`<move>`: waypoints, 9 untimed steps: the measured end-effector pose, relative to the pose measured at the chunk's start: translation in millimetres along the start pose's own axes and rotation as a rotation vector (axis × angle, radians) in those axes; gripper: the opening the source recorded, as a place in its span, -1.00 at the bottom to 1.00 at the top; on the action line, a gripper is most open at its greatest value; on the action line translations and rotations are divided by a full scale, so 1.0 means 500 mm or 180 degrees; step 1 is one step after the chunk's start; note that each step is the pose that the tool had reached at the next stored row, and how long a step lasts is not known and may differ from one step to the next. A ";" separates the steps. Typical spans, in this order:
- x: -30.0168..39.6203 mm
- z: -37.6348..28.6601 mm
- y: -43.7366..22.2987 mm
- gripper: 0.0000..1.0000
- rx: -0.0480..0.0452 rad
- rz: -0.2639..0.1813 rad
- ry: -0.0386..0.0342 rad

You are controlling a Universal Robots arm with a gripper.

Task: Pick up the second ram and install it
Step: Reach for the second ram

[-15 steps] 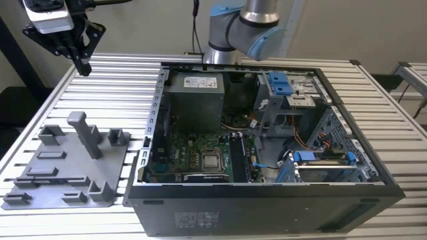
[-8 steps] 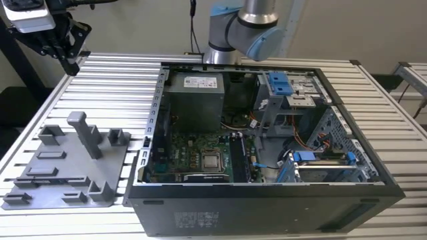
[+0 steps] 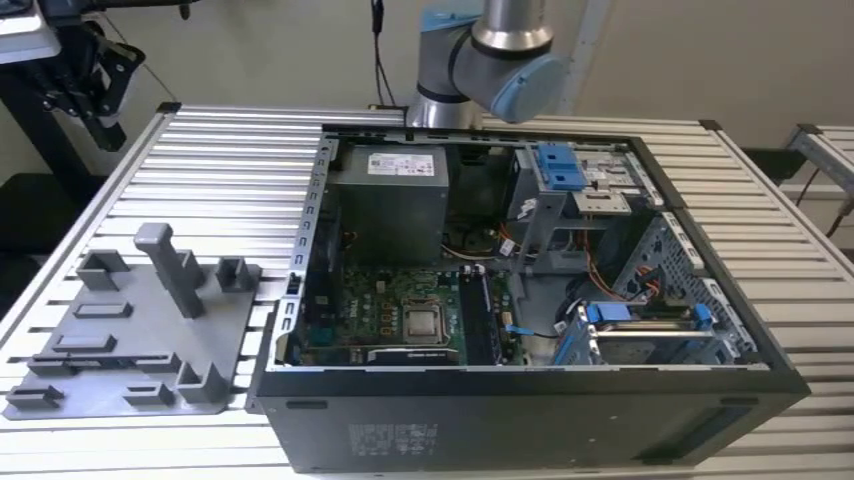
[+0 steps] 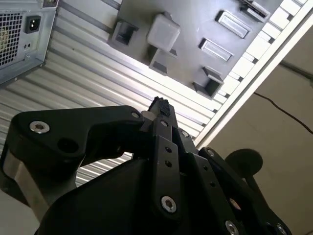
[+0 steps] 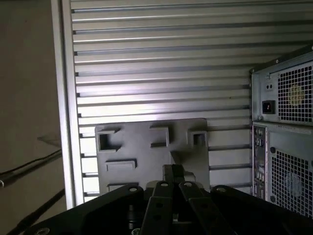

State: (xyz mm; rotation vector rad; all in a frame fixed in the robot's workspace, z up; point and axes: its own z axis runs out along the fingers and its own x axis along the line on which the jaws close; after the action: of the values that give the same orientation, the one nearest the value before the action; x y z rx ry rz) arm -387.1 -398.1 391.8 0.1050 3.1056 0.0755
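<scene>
while i hang over the rear corner of the slatted table, well away from the computer case (image 3: 534,410), my gripper (image 4: 159,105) has its fingers pressed together, with nothing between them that i can make out. the grey fixture plate (image 5: 132,142) lies just beside the case. i cannot tell where the second ram sits, on that plate or on the motherboard (image 3: 387,300) inside the case. to reach well, i judge i should find the stick first, square up to its long edges, and spread just enough to clear them.
</scene>
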 end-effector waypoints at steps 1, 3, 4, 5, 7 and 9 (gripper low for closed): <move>0.007 0.000 0.000 -0.79 0.0000 0.0000 0.0000; 0.019 -0.001 -0.001 -0.79 0.0000 -0.0002 0.0000; 0.025 -0.001 -0.002 -0.79 0.0000 -0.0004 0.0001; 0.031 -0.001 -0.002 -0.79 0.0000 -0.0006 0.0001; 0.039 -0.001 -0.003 -0.79 0.0000 -0.0011 0.0006; 0.048 -0.001 -0.003 -0.79 0.0001 -0.0015 0.0019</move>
State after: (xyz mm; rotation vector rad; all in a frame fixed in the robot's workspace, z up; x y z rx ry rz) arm -411.1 -398.2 391.3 0.0978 3.1116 0.0754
